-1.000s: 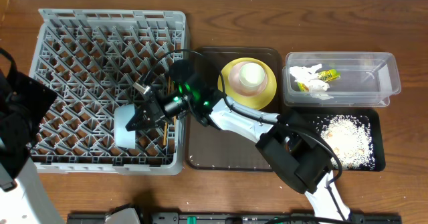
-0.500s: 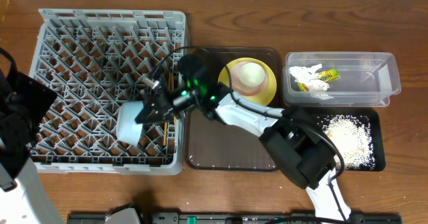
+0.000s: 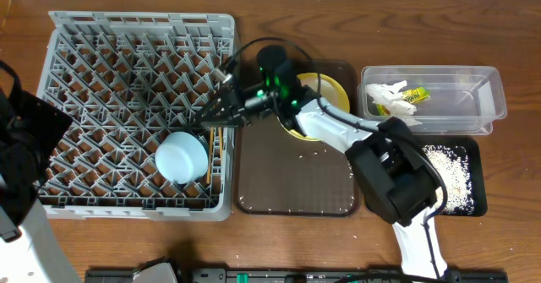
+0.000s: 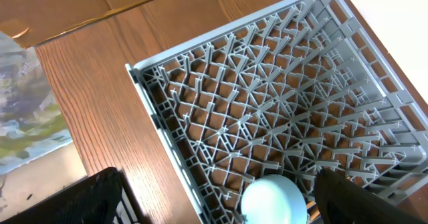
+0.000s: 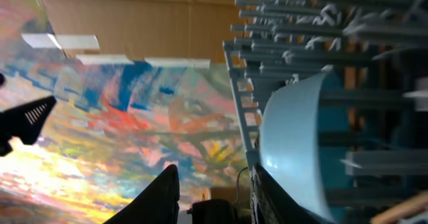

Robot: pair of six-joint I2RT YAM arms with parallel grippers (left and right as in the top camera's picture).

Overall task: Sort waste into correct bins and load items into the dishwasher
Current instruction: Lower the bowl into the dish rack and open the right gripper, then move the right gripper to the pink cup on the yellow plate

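The right arm hides much of the yellow plate.

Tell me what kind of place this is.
Probably a staged dish-clearing station, not a real kitchen: a grey dish rack holding a light blue bowl, a brown tray with a yellow plate, and a clear tub of waste, all on one wooden table.

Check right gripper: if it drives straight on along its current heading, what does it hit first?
Probably the rack's pegs: the right gripper points left across the rack. The blue bowl sits just off that line; depth is unclear.
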